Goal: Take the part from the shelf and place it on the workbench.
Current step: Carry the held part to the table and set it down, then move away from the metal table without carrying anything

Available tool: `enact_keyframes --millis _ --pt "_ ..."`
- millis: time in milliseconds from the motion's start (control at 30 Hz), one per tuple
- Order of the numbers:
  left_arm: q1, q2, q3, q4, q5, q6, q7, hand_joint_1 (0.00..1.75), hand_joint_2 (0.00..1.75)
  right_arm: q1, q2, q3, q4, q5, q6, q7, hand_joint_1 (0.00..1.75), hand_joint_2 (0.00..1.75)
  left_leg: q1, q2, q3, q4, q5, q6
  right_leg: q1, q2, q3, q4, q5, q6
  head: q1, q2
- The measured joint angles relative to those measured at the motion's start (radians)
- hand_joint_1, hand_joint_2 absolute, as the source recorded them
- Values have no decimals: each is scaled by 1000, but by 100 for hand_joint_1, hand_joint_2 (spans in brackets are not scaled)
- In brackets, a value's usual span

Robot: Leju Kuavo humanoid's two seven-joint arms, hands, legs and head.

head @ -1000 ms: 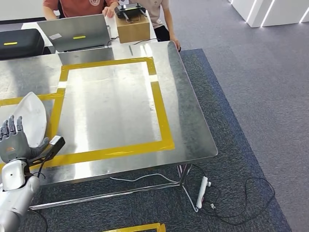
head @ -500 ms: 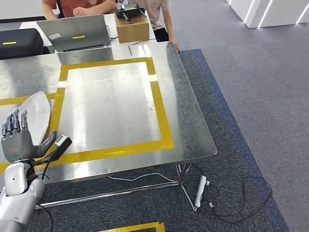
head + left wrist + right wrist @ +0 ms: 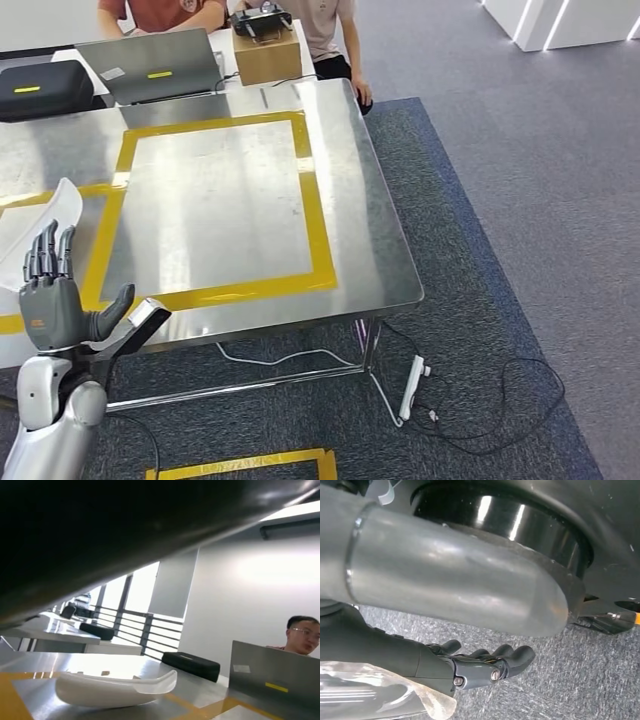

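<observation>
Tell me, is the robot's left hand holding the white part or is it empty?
Empty. The left hand is raised with fingers apart, and the white part lies on the metal workbench beyond it.

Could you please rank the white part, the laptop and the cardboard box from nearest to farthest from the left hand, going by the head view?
1. White part: on the table just beyond the left hand.
2. Laptop: at the table's far edge.
3. Cardboard box: far edge, right of the laptop.
</observation>
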Motion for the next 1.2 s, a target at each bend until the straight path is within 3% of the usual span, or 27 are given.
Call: enact_keyframes --millis 33,67,100,167,233,333,367,433,500,533,567,600,667,733,800,867,900,1000,1033,1067,1100,1167,1200 --pt "6 -6 2 -8 3 0 -5 0 0 0 0 0 0 0 0 0 0 0 0 1 -2 39 -20 1 2 -5 -8 0 6 -1 0 0" --pt "13 -11 5 -16 5 0 -10 0 0 0 0 0 0 0 0 -1 0 0 0 1 14 41 -21 3 4 -10 -17 0 13 -1 0 0" --pt "19 -16 8 -24 8 0 -15 0 0 0 0 0 0 0 -1 0 0 0 -1 1 49 3 -7 7 6 -13 -25 0 20 -1 0 0" --pt "24 -24 14 -41 12 0 -23 0 0 -1 0 0 0 0 -3 2 0 0 -4 3 149 -142 33 17 8 -17 -38 1 33 4 0 0" --pt "26 -31 15 -57 14 0 -28 0 0 -3 1 0 0 -1 -7 7 0 0 -9 6 205 -240 51 23 11 -19 -46 1 46 14 1 0" --pt "39 -41 15 -71 14 0 -25 0 0 -4 1 0 0 -4 -11 11 0 0 -13 8 199 -256 69 32 8 -19 -52 -7 64 35 2 0" --pt "42 -45 15 -74 14 0 -23 0 0 -3 1 0 0 -6 -11 12 0 0 -12 9 193 -258 79 39 8 -16 -59 -2 54 40 3 0" --pt "46 -53 13 -79 14 0 -17 0 0 -5 0 0 0 -8 -12 12 0 0 -9 12 173 -263 101 52 8 -8 -84 61 -20 46 7 0" --pt "54 -58 8 -83 13 0 -7 0 0 -7 0 0 0 -10 -14 13 0 0 -14 13 147 -262 121 61 11 -3 -112 185 -111 47 10 0" --pt "59 -59 5 -84 13 0 -2 0 0 -7 0 0 0 -11 -15 13 0 0 -16 13 134 -261 131 62 13 -2 -115 235 -132 46 11 0" --pt "64 -61 1 -85 13 0 1 0 0 -8 0 0 0 -12 -15 14 0 0 -19 12 120 -261 141 63 15 -2 -105 258 -130 45 11 0" --pt "67 -62 -3 -85 12 0 4 0 0 -8 0 0 0 -12 -15 15 0 0 -21 12 108 -260 150 63 16 -1 -79 244 -110 42 11 0" --pt "73 -64 -7 -88 12 0 7 0 0 -8 0 0 0 -13 -15 18 0 0 -25 10 87 -259 168 60 20 1 18 125 -63 30 11 0" --pt "77 -64 -9 -96 12 0 9 0 0 -7 1 0 0 -13 -15 21 0 0 -29 10 73 -257 185 53 23 6 114 -14 -56 18 11 0" --pt "84 -64 -15 -107 11 0 14 0 0 -4 1 0 0 -15 -15 23 0 0 -29 11 65 -258 204 44 27 8 143 -68 -62 11 12 0" --pt "97 -63 -24 -119 10 0 21 0 0 0 4 0 0 -17 -15 25 0 0 -27 11 59 -255 201 34 25 3 126 -72 -47 0 12 0" --pt "103 -63 -28 -124 10 0 24 0 0 2 5 0 0 -17 -16 26 0 0 -25 11 53 -237 175 27 23 -1 116 -74 -37 -8 11 0" --pt "113 -63 -36 -131 10 0 28 0 0 3 6 0 0 -18 -17 27 0 0 -14 11 20 -79 33 6 21 -12 85 -74 -7 -22 9 0" --pt "118 -63 -37 -134 8 0 29 0 0 3 7 0 0 -18 -17 27 0 0 -10 11 15 -20 6 0 20 -14 73 -72 4 -21 9 0" --pt "124 -63 -40 -138 6 0 33 0 0 3 7 0 0 -18 -17 27 0 0 -6 11 20 14 5 -5 19 -15 60 -69 14 -19 9 0" --pt "131 -62 -43 -143 4 0 38 0 0 2 7 0 0 -18 -17 27 0 0 -2 11 40 14 23 -8 18 -17 44 -64 24 -15 9 0" --pt "140 -61 -52 -157 2 0 48 0 0 2 8 0 0 -18 -17 28 0 0 5 11 122 -86 71 -14 14 -18 13 -50 38 -6 9 0" --pt "142 -59 -56 -164 2 0 50 0 0 1 9 0 0 -18 -17 29 0 0 6 11 170 -158 78 -14 14 -19 0 -41 42 0 9 0"
